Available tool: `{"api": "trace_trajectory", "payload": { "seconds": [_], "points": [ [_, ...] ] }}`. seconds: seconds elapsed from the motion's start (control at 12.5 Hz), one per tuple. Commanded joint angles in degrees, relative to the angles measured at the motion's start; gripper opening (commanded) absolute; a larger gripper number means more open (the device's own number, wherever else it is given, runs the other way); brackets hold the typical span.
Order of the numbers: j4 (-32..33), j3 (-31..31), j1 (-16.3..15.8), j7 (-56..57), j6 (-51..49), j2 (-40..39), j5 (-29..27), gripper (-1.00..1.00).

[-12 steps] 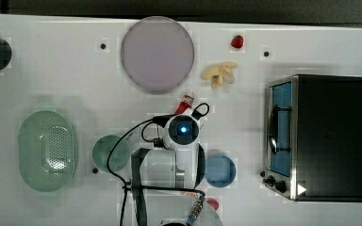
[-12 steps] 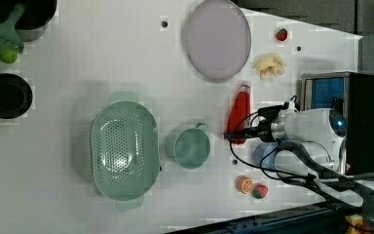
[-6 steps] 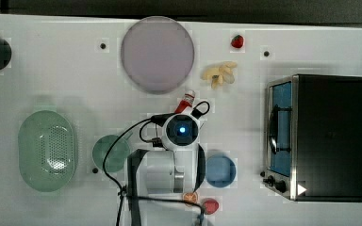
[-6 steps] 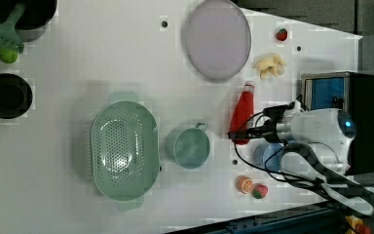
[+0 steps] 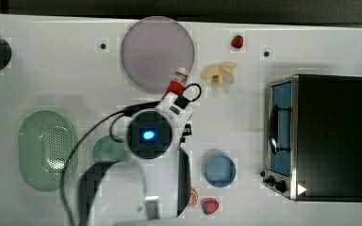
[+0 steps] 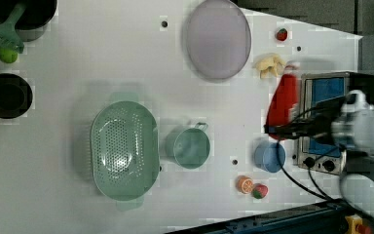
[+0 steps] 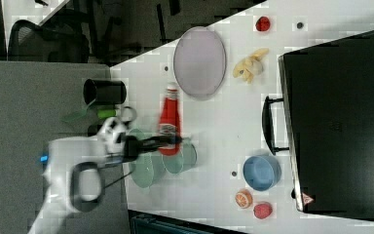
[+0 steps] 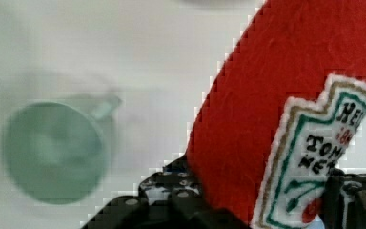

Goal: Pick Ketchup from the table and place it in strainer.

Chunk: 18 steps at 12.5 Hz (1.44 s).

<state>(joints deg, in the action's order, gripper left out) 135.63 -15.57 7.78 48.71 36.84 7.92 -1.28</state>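
While the white bench (image 5: 52,56) lies below and the strainer (image 6: 123,150) waits at nine o'clock in the left view, my fingers (image 8: 181,200) pinch the Ketchup (image 6: 282,102) at its labelled base, lifted clear; it looks light, soft, felt-like, hardly slippery.

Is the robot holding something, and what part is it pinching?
Yes, the gripper holds the Ketchup bottle. It pinches the bottle near its bottom end, by the label, with the white cap pointing away from the gripper.
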Motion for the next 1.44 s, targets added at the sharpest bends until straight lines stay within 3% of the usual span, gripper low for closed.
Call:
{"api": "trace_trajectory", "payload": {
  "seconds": [0.08, 0.32, 0.56, 0.88, 1.28, 1.44],
  "points": [
    [-4.48, -6.07, -2.87, -12.5, -7.73, 2.27, -2.45, 0.29],
    [-7.3, -13.24, -4.51, -24.43, -8.05, 1.27, -7.5, 0.29],
    [-9.17, -21.27, -5.3, -33.5, -5.68, -2.19, -7.86, 0.29],
    [-9.42, -29.05, -5.56, -46.1, 5.39, -9.89, -7.48, 0.29],
    [-9.2, -30.66, -6.29, -52.29, 14.78, -21.18, 0.09, 0.29],
    [-9.14, -30.36, -6.33, -52.95, 17.54, -25.5, 1.43, 0.57]
  ]
}}
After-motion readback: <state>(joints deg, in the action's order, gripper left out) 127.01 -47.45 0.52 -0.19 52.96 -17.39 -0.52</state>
